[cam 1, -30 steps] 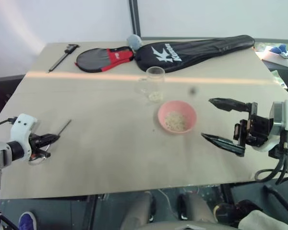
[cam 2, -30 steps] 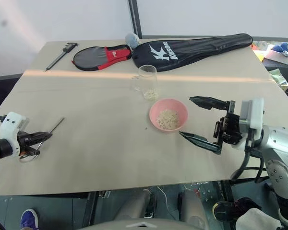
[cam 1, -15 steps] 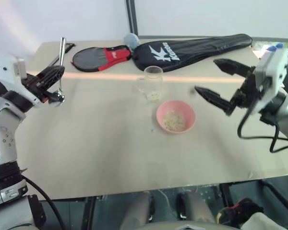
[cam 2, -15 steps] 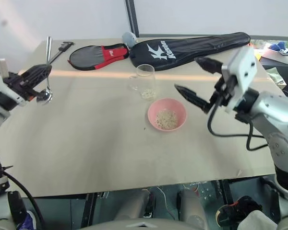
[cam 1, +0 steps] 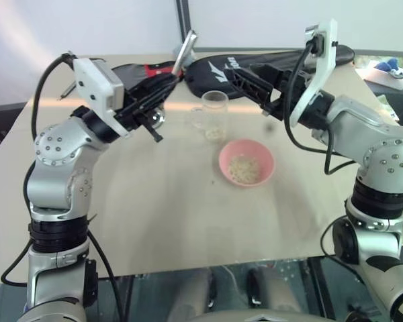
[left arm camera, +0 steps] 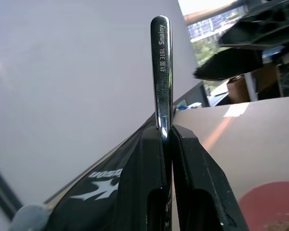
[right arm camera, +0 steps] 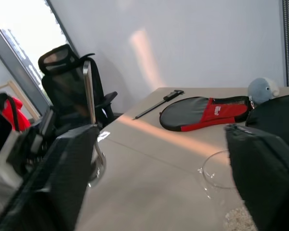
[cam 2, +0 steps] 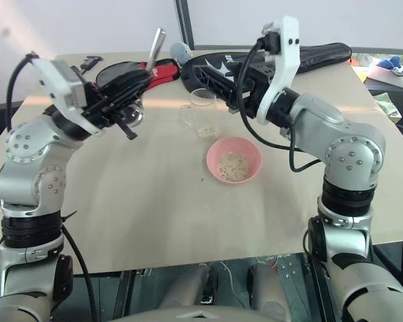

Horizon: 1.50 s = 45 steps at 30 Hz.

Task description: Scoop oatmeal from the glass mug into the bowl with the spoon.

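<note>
While left hand (left arm camera: 166, 144) pinches spoon (left arm camera: 162, 72), lettering readable.

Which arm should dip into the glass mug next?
Right, I'd say: the left gripper is shut on the spoon, bringing it to the right one. The right gripper is open, holding nothing.

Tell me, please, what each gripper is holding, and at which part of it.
The left gripper holds the spoon by its handle, partway along. The right gripper is open and holds nothing.
</note>
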{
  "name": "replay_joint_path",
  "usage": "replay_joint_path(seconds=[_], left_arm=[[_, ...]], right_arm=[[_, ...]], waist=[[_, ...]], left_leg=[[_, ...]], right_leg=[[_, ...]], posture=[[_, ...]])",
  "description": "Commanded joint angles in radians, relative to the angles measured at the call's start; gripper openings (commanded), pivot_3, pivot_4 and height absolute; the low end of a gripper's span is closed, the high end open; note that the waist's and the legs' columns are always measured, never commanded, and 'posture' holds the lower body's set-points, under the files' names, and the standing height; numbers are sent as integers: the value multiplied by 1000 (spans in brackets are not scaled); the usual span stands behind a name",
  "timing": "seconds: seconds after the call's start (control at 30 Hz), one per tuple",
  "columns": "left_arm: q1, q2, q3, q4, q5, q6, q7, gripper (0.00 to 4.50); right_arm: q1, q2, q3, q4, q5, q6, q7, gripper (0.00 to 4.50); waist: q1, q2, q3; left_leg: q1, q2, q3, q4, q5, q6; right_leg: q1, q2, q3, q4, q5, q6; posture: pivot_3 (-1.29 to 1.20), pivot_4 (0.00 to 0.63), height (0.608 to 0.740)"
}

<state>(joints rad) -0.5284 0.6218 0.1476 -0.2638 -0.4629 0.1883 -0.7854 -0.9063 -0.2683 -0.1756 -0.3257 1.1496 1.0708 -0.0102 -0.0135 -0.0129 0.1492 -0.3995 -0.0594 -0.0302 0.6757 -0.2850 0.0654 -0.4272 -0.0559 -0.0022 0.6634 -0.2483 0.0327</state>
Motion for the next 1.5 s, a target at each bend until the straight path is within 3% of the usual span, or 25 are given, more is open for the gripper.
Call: replay_joint_path(seconds=[0.03, 0.33, 0.57, 0.8, 1.1, 1.2, 1.3, 1.33, 1.37, 1.4, 1.5], left_arm=[[-21, -1, -26, -38, 12, -47, -34, 0], [-62, -31, -72, 2, 25, -67, -53, 0], [-106, -42, -39, 42, 25, -41, -14, 0], [-105, -31, -55, 48, 53, -25, -3, 0], [-95, -44, -110, 30, 119, -40, -9, 0], [-93, -42, -115, 25, 127, -40, -11, 0], [-93, -40, -117, 22, 133, -40, -15, 0], [-94, -39, -118, 22, 135, -42, -17, 0], [-94, -38, -119, 23, 136, -44, -19, 0], [-94, -37, -119, 24, 137, -47, -22, 0], [-87, -32, -120, 20, 141, -59, -35, 0]], right_arm=[[-44, 22, -4, 9, 34, -9, -18, 3685], [-68, 43, 33, 17, 77, 14, 13, 3685], [-34, 1, 38, -7, 92, 36, 47, 3685], [-22, -30, 67, -19, 55, 23, 77, 3685], [-59, 16, 94, 10, 0, -11, 63, 3685], [-65, 21, 102, 17, -30, -14, 64, 2897], [-68, 23, 109, 20, -54, -12, 68, 1653], [-69, 24, 111, 22, -62, -12, 67, 896], [-70, 25, 113, 23, -69, -12, 66, 770], [-70, 24, 114, 25, -76, -13, 66, 119], [-67, 23, 110, 30, -93, -13, 63, 49]], waist=[[-4, 0, 0], [-5, 0, 0], [-4, 0, 0], [-4, 0, 0], [-4, 0, 0], [-4, 0, 0], [-4, 0, 0], [-4, 0, 0], [-4, 0, 0], [-4, 0, 0], [-4, 0, 0]], left_leg=[[0, 0, 0, 0, 0, 0], [0, 0, 0, 0, 0, -1], [0, 0, 0, 1, 0, -1], [0, 0, 0, 1, 0, 0], [0, 0, 0, 1, 0, -1], [0, 0, 0, 1, 0, -1], [0, 0, 0, 1, 0, -1], [0, 0, 0, 1, 0, -1], [0, 0, 0, 1, 0, -1], [0, 0, 0, 1, 0, -1], [0, 0, 0, 1, 0, -1]], right_leg=[[0, 0, 0, 1, 0, 0], [0, 1, 0, 1, 0, 0], [0, 1, 0, 2, 0, 0], [0, 1, 0, 2, 0, 0], [0, 1, 0, 2, 0, 0], [0, 1, 0, 2, 0, 0], [0, 1, 0, 2, 0, 0], [0, 1, 0, 2, 0, 0], [0, 1, 0, 2, 0, 0], [0, 1, 0, 2, 0, 0], [0, 1, 0, 2, 0, 0]], posture=[[0, 150, 740], [0, 150, 740], [0, 150, 740], [0, 150, 740], [0, 150, 740], [0, 150, 740], [0, 150, 740], [0, 150, 740], [0, 150, 740], [0, 150, 740], [0, 150, 740]])
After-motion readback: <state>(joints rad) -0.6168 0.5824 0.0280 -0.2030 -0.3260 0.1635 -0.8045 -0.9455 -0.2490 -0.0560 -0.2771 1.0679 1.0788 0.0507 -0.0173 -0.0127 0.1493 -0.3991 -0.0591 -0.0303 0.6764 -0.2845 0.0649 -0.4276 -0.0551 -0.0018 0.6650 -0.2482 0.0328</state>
